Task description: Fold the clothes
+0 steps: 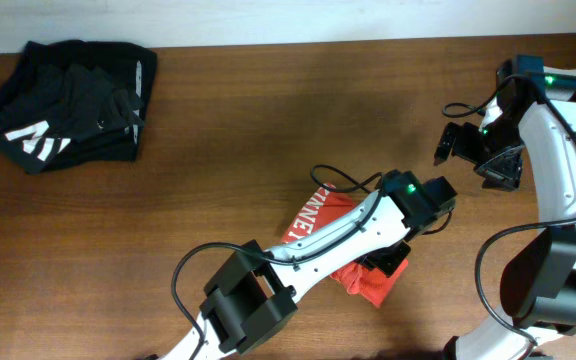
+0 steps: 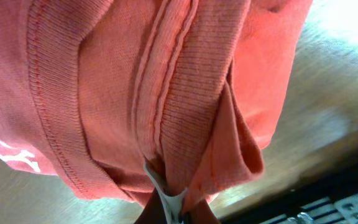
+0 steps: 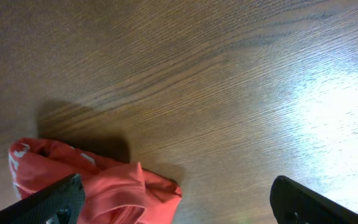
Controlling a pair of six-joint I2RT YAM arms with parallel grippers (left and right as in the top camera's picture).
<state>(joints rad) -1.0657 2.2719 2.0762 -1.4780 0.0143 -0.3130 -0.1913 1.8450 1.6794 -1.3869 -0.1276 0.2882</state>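
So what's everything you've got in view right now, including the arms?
red-orange cotton T-shirt with white lettering: one, bunched up, near the front middle of the table, partly under the left arm
black garments with white stripes: one pile, number of pieces not clear, far left corner
brown wooden table: one, under everything
left pincer: one, black, on a white and black arm, shut on the T-shirt with gathered fabric filling its camera
right pincer: one, black, on a white and black arm, open, over bare wood at the right, apart from the T-shirt
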